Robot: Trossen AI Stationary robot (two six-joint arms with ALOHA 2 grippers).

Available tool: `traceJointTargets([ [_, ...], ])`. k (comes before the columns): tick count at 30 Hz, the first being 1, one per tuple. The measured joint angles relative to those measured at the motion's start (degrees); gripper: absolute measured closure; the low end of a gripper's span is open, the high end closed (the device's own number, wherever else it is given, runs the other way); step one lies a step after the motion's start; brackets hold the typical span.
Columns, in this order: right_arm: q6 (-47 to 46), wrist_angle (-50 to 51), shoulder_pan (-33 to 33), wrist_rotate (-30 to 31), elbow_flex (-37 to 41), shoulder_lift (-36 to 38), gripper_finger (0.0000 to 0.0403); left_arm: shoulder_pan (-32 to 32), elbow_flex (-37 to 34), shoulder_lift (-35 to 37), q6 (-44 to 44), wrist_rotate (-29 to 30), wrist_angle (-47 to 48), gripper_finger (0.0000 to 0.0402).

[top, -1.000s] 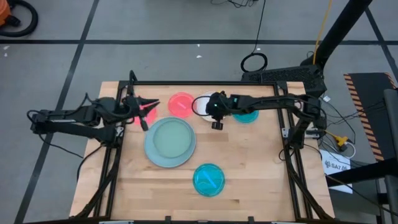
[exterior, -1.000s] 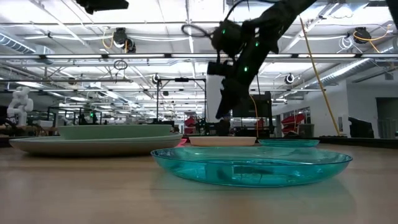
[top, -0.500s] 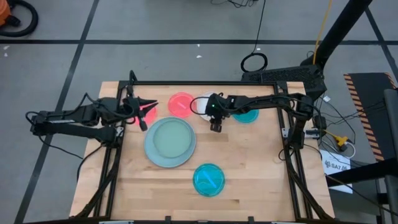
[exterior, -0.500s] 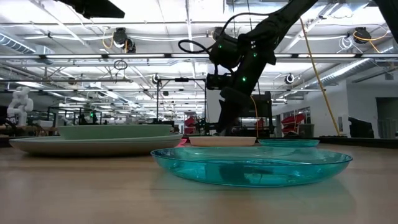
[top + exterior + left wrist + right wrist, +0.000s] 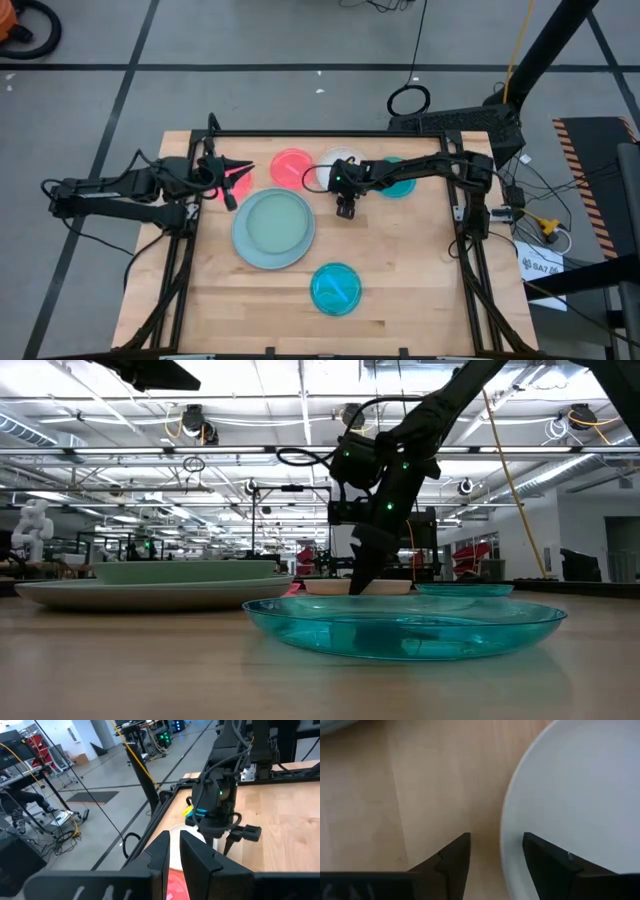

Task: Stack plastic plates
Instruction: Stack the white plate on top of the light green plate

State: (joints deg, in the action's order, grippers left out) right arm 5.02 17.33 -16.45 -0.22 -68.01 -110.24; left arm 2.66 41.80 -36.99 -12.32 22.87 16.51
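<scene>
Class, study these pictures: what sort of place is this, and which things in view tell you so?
Probably a robotics lab or workshop in a large industrial hall. The low view shows exposed ceiling pipes and a white humanoid figure far behind; the high view shows a framed wooden table on a grey concrete floor with taped lines.

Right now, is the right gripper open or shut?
Open: the right gripper shows a gap between its fingers, straddling the white plate's rim.

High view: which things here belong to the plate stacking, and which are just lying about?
Job: large plate stack; pink-red plates; white plate; teal plates; right gripper, open at the white plate's edge.
Lying about: cable loop on the floor; yellow plug.
</scene>
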Motion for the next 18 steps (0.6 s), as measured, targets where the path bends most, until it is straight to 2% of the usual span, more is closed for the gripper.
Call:
traceJointTargets([
  [6, -0.02, -0.59, 0.09, 1.34, -0.17, -1.17, 0.0252, -0.11, 0.00, 0.00, 0.04, 0.02, 0.09, 0.0350],
  [16, -1.20, -2.65, 0.09, 1.94, 0.02, -1.00, 0.0382, -0.11, 0.00, 0.00, 0.20, 0.00, 0.54, 0.0350],
  [18, -1.09, -2.67, 0.10, 2.19, 0.02, -0.94, 0.0393, -0.11, 0.01, 0.00, 0.20, 0.00, 0.55, 0.0350],
])
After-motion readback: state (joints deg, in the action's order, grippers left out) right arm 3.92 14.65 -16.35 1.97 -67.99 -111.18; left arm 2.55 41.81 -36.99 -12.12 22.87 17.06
